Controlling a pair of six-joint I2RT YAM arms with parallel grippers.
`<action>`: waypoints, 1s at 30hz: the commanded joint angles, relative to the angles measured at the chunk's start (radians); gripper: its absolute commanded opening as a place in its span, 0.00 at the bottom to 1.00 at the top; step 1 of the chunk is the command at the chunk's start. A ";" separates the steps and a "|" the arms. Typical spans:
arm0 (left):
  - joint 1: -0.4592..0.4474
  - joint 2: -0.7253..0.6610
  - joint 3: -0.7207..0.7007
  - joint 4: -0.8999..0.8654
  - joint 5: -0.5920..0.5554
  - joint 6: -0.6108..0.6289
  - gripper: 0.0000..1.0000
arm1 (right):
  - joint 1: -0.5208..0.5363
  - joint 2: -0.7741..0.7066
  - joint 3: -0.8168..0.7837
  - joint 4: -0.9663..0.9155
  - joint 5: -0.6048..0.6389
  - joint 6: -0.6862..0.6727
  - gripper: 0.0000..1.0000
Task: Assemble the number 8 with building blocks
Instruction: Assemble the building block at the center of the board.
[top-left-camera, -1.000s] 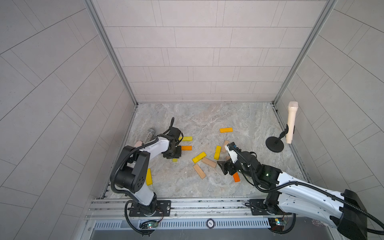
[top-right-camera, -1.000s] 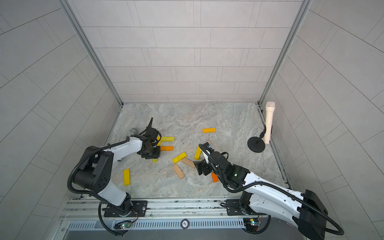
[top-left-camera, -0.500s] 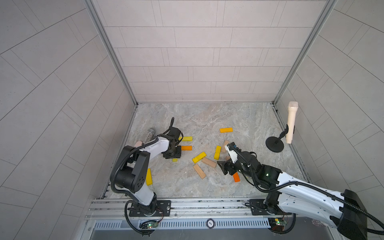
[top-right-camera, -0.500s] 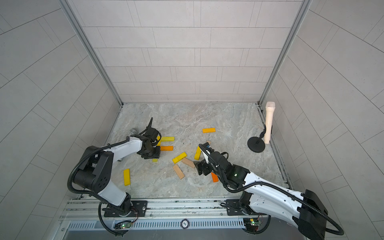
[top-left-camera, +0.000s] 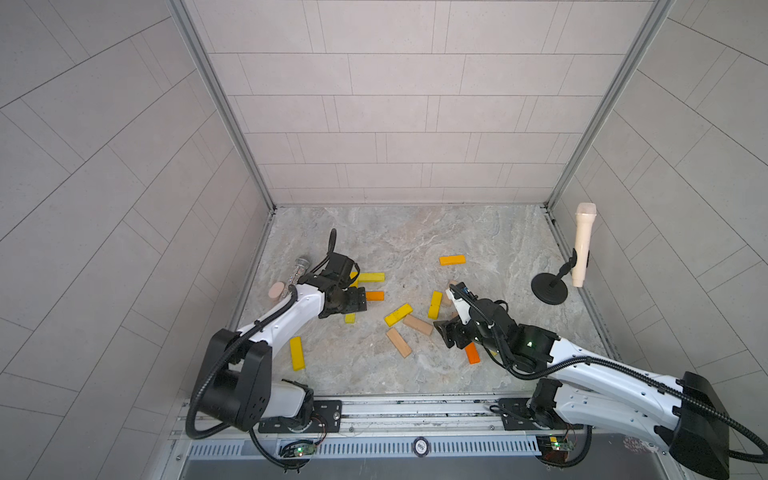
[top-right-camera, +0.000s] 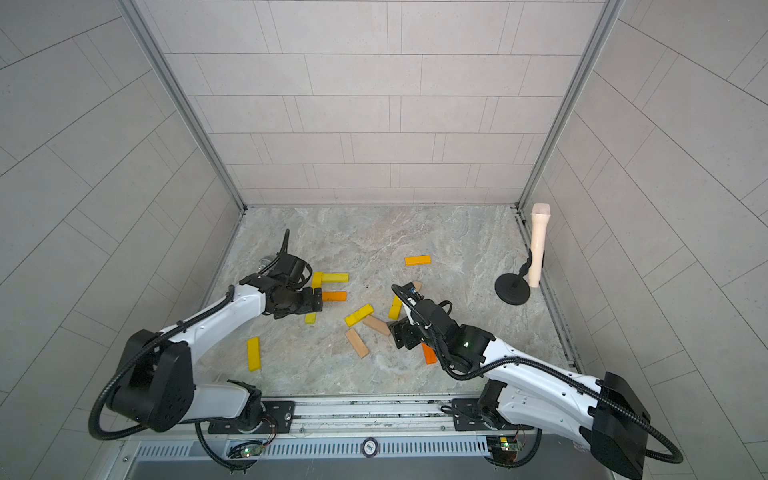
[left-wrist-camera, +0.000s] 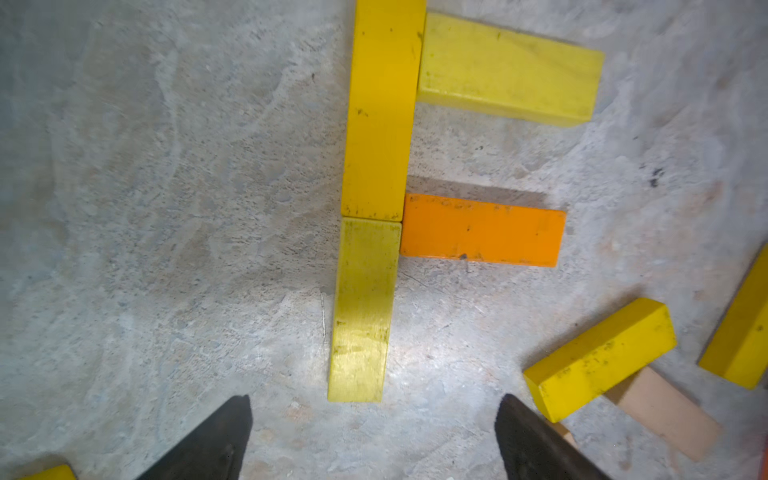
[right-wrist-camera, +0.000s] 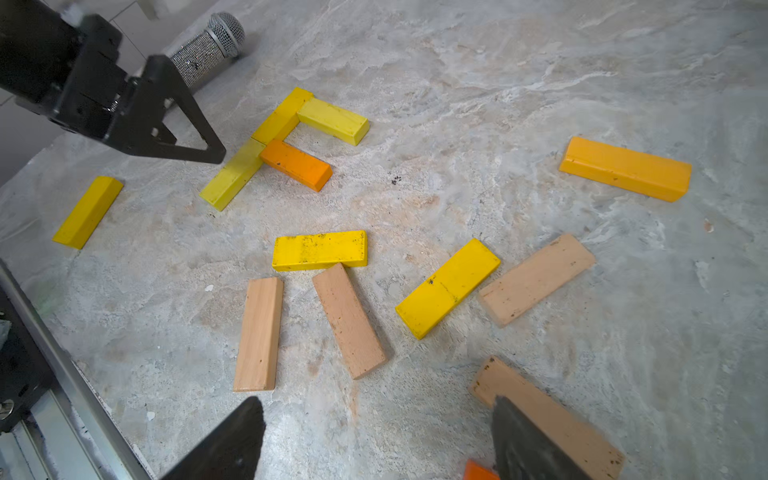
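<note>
Building blocks (top-left-camera: 398, 314) scattered flat on marble surface (top-left-camera: 415, 232). F-shape formed at left-centre: deep yellow bar (left-wrist-camera: 380, 112) and pale yellow bar (left-wrist-camera: 363, 311) laid end to end, touching; another yellow bar (left-wrist-camera: 507, 70) and orange bar (left-wrist-camera: 482, 230) butted against their right side. Left end effector (left-wrist-camera: 374, 434) positioned close above pale yellow bar, jaws spread wide, nothing gripped. Loose yellow and tan bars grouped at centre. Right end effector (right-wrist-camera: 376, 415) positioned low beside that group, jaws wide, empty; one finger seen in front of tan bar (right-wrist-camera: 561, 419).
</note>
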 joint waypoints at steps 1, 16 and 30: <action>0.006 -0.082 -0.041 0.023 0.028 -0.048 1.00 | 0.000 0.044 0.037 -0.031 0.007 0.013 0.83; 0.006 -0.362 -0.226 0.282 -0.010 -0.179 1.00 | 0.027 0.341 0.202 -0.025 -0.006 0.028 0.80; 0.015 -0.446 -0.283 0.331 -0.041 -0.090 1.00 | 0.085 0.574 0.329 -0.059 -0.002 0.017 0.68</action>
